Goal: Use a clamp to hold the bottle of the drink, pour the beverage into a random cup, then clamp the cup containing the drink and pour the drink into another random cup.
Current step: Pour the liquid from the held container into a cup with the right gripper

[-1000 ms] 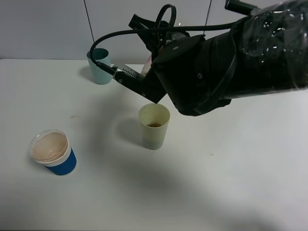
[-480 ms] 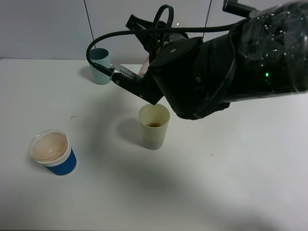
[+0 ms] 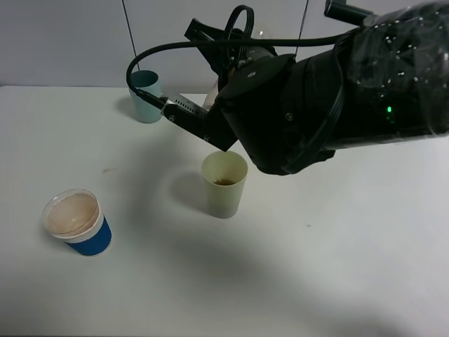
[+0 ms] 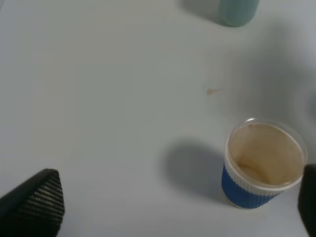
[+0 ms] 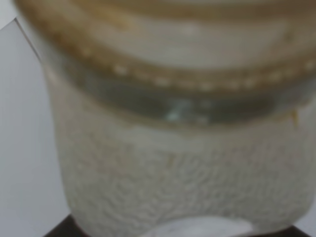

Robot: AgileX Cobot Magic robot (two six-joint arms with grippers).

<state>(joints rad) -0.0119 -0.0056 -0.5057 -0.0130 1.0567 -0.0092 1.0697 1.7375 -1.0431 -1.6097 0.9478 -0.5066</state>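
My right gripper (image 3: 200,116), on the bulky black arm reaching in from the right, is shut on the bottle (image 3: 210,99). Only a pale pink sliver of it shows behind the jaws, held above and just behind the pale yellow-green cup (image 3: 224,184). In the right wrist view the translucent bottle (image 5: 177,148) fills the frame, with brown beverage (image 5: 168,74) banded across it. A little beverage (image 3: 224,182) lies in the yellow-green cup's bottom. The teal cup (image 3: 145,97) stands at the back left, also seen as the teal cup (image 4: 238,11). My left gripper (image 4: 170,207) is open above bare table.
A squat blue-sleeved white cup (image 3: 77,223) with brownish residue stands at the front left; the same blue-sleeved cup (image 4: 262,170) sits close to one left finger (image 4: 34,202). A small brown spot (image 4: 212,91) marks the white table (image 3: 337,267).
The right arm and the bottle held still over the yellow-green cup. The cups stayed put.
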